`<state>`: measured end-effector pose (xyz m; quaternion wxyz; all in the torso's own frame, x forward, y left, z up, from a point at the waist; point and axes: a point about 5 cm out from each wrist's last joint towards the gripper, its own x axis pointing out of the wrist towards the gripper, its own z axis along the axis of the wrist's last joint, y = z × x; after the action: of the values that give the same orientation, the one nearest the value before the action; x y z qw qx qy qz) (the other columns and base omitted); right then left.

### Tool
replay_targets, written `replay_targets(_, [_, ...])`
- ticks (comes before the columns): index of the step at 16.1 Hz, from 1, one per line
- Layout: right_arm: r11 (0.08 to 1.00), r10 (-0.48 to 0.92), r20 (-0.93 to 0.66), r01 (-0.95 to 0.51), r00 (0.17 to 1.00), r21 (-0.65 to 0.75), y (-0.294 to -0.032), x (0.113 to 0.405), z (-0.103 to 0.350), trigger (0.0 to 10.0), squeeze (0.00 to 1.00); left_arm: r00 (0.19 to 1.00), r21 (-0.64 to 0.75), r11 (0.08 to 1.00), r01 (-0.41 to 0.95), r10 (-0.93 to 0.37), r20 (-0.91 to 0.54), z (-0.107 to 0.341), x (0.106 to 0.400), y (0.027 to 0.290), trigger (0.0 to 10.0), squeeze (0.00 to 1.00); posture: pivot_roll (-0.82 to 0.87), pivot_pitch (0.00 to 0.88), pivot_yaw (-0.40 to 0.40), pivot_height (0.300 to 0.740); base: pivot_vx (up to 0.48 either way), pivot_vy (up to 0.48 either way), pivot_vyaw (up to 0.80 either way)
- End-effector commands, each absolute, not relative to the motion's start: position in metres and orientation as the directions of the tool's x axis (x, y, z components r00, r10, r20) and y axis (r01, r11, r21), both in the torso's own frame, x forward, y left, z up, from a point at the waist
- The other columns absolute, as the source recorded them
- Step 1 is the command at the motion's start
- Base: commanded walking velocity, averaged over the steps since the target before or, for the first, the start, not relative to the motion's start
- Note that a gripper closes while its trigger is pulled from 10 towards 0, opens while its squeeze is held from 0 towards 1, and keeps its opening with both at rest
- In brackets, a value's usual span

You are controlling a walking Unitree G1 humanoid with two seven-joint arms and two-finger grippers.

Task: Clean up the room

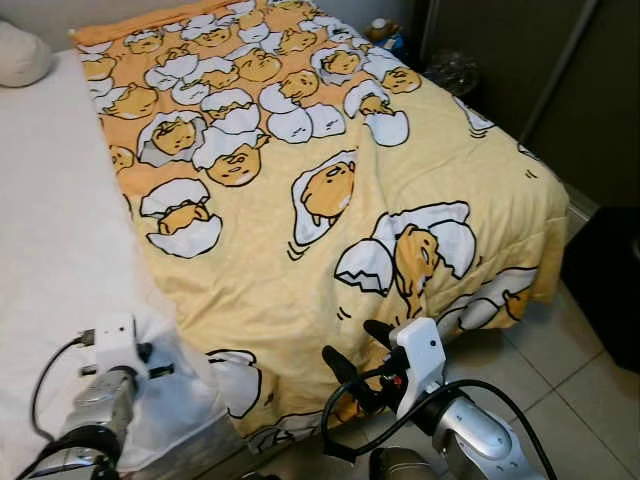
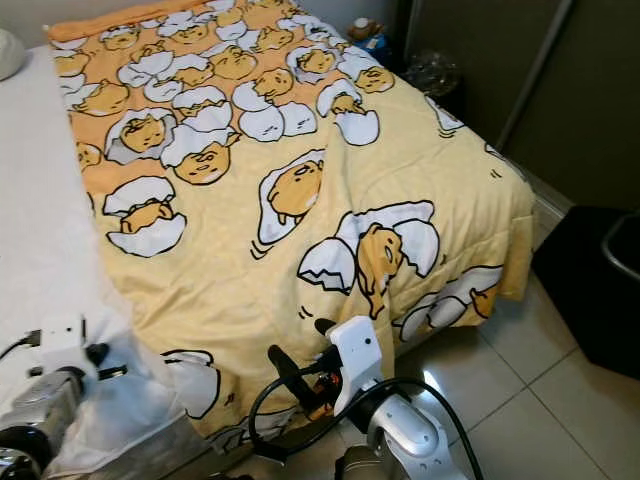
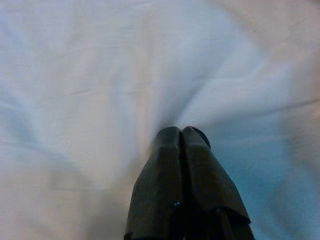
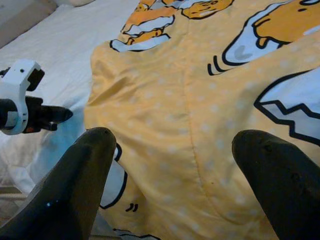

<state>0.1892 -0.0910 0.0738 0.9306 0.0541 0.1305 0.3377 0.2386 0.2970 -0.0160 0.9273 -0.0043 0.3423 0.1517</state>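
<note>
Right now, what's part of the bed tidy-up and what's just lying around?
In play:
yellow cartoon-egg print blanket
white bed sheet
left gripper, shut against the sheet
right gripper, open over the blanket's edge

Lying about:
white pillow
small items beside the bed's far corner

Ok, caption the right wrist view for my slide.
Open right gripper poised over the yellow egg-cartoon blanket beside the white bedsheet.

Your left gripper [image 3: 181,137] has its two black fingers pressed together, tips against the white sheet [image 3: 100,75] near the bed's foot edge; the left wrist sits low at the bed's near-left corner. Your right gripper [image 1: 360,355] is spread wide, fingers well apart, poised at the foot edge with its silver arm bent up from below.
</note>
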Motion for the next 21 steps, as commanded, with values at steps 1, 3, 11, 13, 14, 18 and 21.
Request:
replay_targets(1, [0.763, 0.646, -0.207, -0.616, 0.735, 0.195, -0.089, 0.187, 0.072, 10.0, 0.0, 0.607, 0.222, 0.917, -0.333, 0.388, -0.693, -0.023, 0.207, 0.328, 0.0, 0.0, -0.2, 0.08, 0.123, 0.74, 0.0, 0.0, 0.0])
replay_targets(3, [0.764, 0.645, -0.208, -0.614, 0.736, 0.196, -0.089, 0.187, 0.072, 10.0, 0.0, 0.552, 0.291, 0.898, -0.328, 0.433, -0.712, -0.024, 0.193, 0.341, 0.0, 0.0, -0.2, 0.08, 0.123, 0.74, 0.0, 0.0, 0.0])
replay_targets(11, [0.817, 0.576, -0.135, -0.561, 0.806, 0.138, -0.093, 0.215, 0.08, 10.0, 0.0, 0.978, 0.362, 0.927, -0.098, 0.157, -0.139, 0.046, 0.284, 0.251, 10.0, 0.0, -0.17, 0.0, 0.113, 0.74, 0.0, 0.0, 0.0])
replay_targets(13, [0.819, 0.573, -0.121, -0.558, 0.811, 0.135, -0.092, 0.221, 0.079, 10.0, 0.0, 0.984, 0.291, 0.952, -0.091, 0.131, -0.119, 0.051, 0.289, 0.237, 10.0, 0.0, -0.16, 0.0, 0.11, 0.74, 0.0, 0.0, 0.0])
replay_targets(14, [0.823, 0.567, -0.122, -0.553, 0.815, 0.132, -0.091, 0.227, 0.079, 10.0, 0.0, 0.986, 0.267, 0.959, -0.093, 0.125, -0.107, 0.055, 0.292, 0.229, 10.0, 0.0, -0.15, 0.0, 0.105, 0.74, 0.0, 0.48, -0.75])
replay_targets(18, [0.827, 0.562, -0.115, -0.55, 0.819, 0.117, -0.093, 0.239, 0.078, 10.0, 0.0, 0.977, 0.272, 0.957, -0.103, 0.148, -0.151, 0.049, 0.29, 0.223, 10.0, 0.0, -0.13, 0.0, 0.093, 0.74, 0.0, 0.36, -0.55])
replay_targets(21, [0.824, 0.566, -0.107, -0.557, 0.817, 0.104, -0.093, 0.244, 0.078, 10.0, 0.0, 0.982, 0.278, 0.958, -0.075, 0.119, -0.144, 0.054, 0.291, 0.215, 10.0, 0.0, -0.13, 0.0, 0.09, 0.74, 0.0, 0.0, 0.0])
